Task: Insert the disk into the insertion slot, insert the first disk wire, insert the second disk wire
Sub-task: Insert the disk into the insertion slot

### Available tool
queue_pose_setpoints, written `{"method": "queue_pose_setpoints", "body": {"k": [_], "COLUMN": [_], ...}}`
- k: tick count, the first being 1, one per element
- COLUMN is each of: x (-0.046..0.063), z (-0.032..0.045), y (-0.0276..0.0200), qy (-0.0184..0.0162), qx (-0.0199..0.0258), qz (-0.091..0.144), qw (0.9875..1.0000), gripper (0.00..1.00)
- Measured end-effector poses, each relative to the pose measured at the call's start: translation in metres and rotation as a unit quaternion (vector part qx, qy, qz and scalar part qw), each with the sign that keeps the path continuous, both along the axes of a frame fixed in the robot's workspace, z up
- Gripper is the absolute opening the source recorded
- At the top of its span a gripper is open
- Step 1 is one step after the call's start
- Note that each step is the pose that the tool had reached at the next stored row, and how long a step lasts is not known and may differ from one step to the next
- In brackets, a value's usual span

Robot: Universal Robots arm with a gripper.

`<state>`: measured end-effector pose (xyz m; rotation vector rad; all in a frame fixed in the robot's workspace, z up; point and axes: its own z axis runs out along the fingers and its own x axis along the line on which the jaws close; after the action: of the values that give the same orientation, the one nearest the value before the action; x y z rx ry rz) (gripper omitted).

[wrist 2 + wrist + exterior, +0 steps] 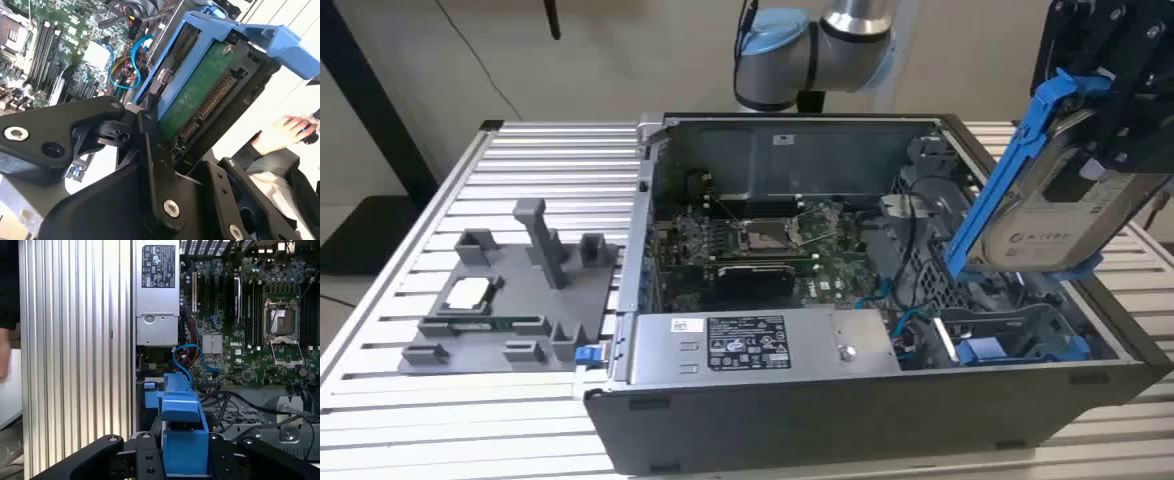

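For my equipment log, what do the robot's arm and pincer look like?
The arm has round silver-grey metal joints with a light blue cap. The pincer is matt black, built of flat angular links joined by silver bolt heads.

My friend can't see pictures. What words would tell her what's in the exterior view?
A robot gripper holds a disk in a blue frame, tilted, over the open computer case at the exterior view's right. The case sits on a ribbed metal table, with a grey tray beside it.
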<state>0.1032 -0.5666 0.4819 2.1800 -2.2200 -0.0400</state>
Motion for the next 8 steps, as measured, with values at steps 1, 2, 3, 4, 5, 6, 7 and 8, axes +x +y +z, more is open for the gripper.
{"method": "queue_pose_setpoints", "body": {"k": [1, 2, 3, 4, 5, 6, 7, 8], "x": [0.0000, 0.0000, 0.0000, 0.0000, 0.0000, 0.0000, 0.0000, 0.0000], "z": [0.0000, 0.0000, 0.0000, 0.0000, 0.0000, 0.0000, 0.0000, 0.0000], "y": [0.0000, 0.0000, 0.0000, 0.0000, 0.0000, 0.0000, 0.0000, 0.0000], "qy": [0.0000, 0.0000, 0.0000, 0.0000, 0.0000, 0.0000, 0.0000, 0.0000], "qx": [0.0000, 0.0000, 0.0000, 0.0000, 0.0000, 0.0000, 0.0000, 0.0000], "qz": [0.000, 0.000, 0.000, 0.000, 0.000, 0.000, 0.000, 0.000], "qw": [1.0000, 1.0000, 1.0000, 1.0000, 1.0000, 1.0000, 1.0000, 1.0000], "gripper": [0.33, 0.33, 0.33, 0.33, 0.33, 0.33, 0.33, 0.33]}}
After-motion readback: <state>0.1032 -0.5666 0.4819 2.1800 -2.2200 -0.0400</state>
